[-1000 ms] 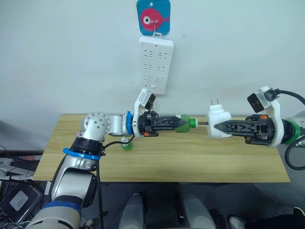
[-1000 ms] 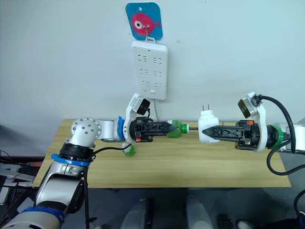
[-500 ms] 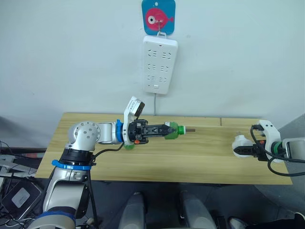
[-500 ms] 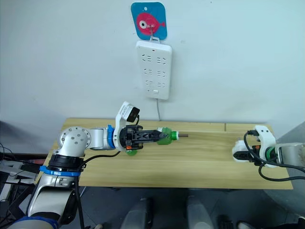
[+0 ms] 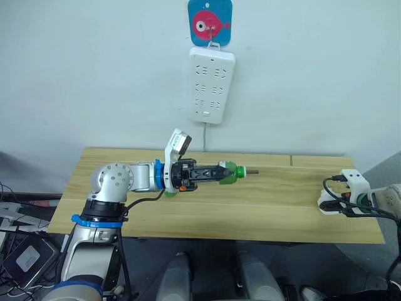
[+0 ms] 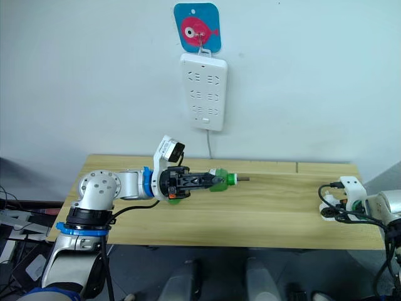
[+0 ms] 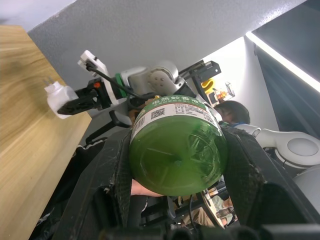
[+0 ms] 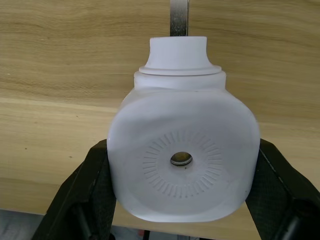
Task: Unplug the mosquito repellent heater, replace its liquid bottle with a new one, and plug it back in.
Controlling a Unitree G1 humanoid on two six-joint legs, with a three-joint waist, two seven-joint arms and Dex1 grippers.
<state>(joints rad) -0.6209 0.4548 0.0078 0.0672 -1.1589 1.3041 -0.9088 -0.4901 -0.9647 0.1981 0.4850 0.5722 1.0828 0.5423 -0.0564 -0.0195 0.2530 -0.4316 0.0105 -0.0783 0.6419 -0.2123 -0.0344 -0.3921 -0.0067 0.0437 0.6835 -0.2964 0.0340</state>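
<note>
The left gripper (image 5: 227, 171) is clenched on a green bottle (image 5: 229, 171), holding it level above the middle of the wooden table (image 5: 188, 216) with its thin wick pointing toward the robot's right. In the left wrist view the bottle's round green base (image 7: 175, 162) sits squeezed between the two black fingers (image 7: 116, 170), its printed label band turned upward.

At the table's right end the right gripper (image 8: 182, 195) grips the white heater (image 8: 182, 160). The right wrist view looks straight at the heater's vent face, a small round hole ringed by fine radial slots, with a black finger (image 8: 87, 187) pressed to each side of the rounded body. The heater's neck points away over the wood, and a metal prong (image 8: 179, 17) juts past it. In the head views the heater (image 5: 327, 204) shows as a small white lump low near the right front corner, partly hidden by the wrist and its black cables; whether it rests on the table or hangs just above it is hard to tell. The bottle and the heater are well apart.

Further back, on the wall above the table, a long white power strip (image 5: 212, 85) hangs upright from a hook on a blue tag with a pink fish (image 5: 210, 22). Its cord drops down behind the table.
</note>
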